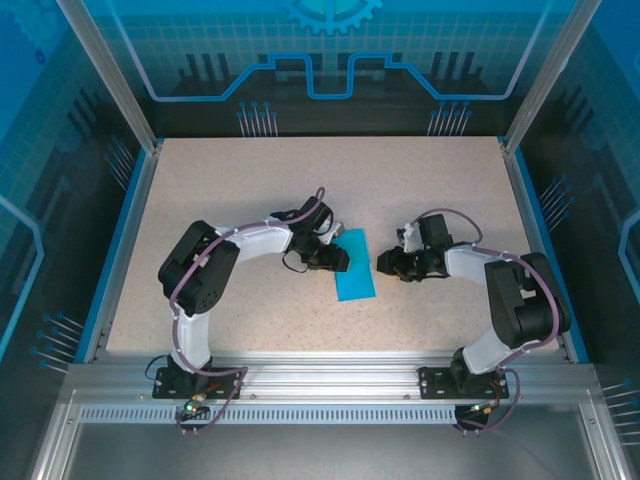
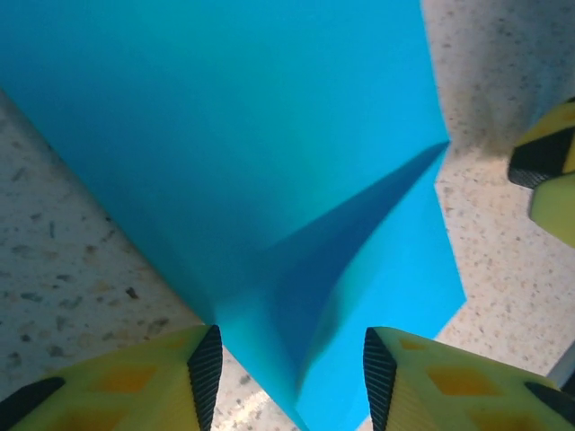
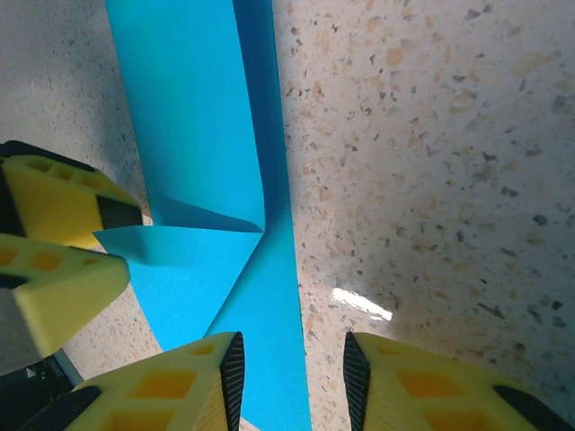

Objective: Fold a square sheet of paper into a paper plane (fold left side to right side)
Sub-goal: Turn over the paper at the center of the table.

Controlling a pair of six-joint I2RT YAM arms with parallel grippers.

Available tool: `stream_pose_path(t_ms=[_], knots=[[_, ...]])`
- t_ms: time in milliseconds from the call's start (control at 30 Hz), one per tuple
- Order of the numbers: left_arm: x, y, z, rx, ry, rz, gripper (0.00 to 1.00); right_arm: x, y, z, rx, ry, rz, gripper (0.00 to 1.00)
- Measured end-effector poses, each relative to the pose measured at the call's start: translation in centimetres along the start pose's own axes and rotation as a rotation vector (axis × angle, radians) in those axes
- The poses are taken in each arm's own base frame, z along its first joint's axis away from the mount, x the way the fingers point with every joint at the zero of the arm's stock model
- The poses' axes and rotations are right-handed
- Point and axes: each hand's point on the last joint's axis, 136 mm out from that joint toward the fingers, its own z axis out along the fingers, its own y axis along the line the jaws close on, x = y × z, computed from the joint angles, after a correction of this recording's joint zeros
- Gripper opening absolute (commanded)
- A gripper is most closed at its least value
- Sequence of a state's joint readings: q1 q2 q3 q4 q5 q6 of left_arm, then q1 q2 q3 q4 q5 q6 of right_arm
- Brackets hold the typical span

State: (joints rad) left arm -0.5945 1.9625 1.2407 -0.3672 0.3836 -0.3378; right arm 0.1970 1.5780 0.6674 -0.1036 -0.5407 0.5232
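On the speckled tabletop (image 1: 250, 190), the smooth teal sheet (image 1: 355, 272) lies folded, left pincer (image 2: 292, 368) and right pincer (image 3: 292, 373) both parted.

Square sheet of paper (image 1: 354, 268) lies folded, 1 flap lifted.

You are looking at a speckled beige tabletop (image 1: 250, 190), which is lying flat inside an enclosure. A blue edging strip (image 1: 118, 240) is running along its left side, and a matching one is running along the right. Silver metal posts (image 1: 105, 70) are rising from the far corners, leaning outward in the overhead view. Behind them a dark back panel (image 1: 330, 90) is showing bright blue line graphics, with part of a gear emblem (image 1: 330, 12) sitting at its top edge. A silver metal rail (image 1: 330, 375) is spanning the near edge, and a slotted strip (image 1: 320, 412) is lying just below it. Seen close up, a small bright glare (image 3: 361, 305) is shining on the tabletop's speckles.
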Motion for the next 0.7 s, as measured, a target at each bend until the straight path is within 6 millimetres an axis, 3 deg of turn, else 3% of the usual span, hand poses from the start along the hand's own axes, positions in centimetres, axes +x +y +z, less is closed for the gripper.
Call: stream_pose_path(t_ms=[300,700], knots=[[-0.1,0.1,0.3,-0.001,-0.003,0.007,0.13,0.2,0.7,0.1,-0.046,0.008,-0.005,0.36],[0.4,-0.1,-1.4,-0.006,-0.047,0.024,0.11,1.0,2.8,1.6,-0.144,0.050,0.000,0.43]])
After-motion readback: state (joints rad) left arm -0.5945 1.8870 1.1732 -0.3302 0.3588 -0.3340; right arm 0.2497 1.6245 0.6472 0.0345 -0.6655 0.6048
